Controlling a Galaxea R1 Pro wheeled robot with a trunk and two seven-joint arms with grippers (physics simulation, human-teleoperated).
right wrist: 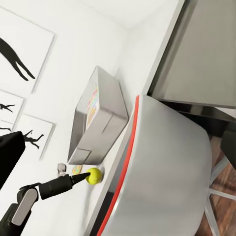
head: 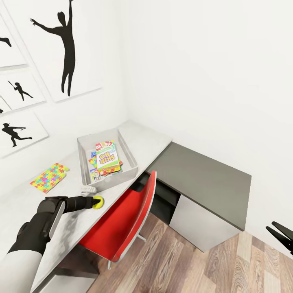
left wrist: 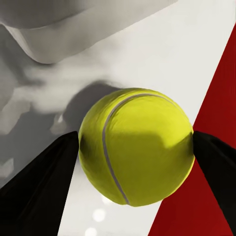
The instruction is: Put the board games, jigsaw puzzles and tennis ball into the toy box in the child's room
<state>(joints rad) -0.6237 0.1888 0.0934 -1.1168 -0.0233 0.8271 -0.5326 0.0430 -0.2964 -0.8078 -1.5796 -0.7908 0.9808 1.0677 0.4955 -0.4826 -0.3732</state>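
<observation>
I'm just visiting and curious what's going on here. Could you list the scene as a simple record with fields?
Left claw: closed around the tennis ball, fingers on both its sides
Ball location: at the table front edge, near the toy box
Toy box contents: SKIP-BO game on top of other game boxes
Still on table: jigsaw puzzle
Right claw: low, over the floor, holding nothing
Nearby: red chair

Ball (head: 97, 202) yellow-green with a pale seam; puzzle (head: 49, 177) multicoloured mosaic. Toy box (head: 126, 151) grey, table (head: 36, 207) light grey. Chair (head: 126, 219) red; wall prints (head: 65, 49) black on white.
</observation>
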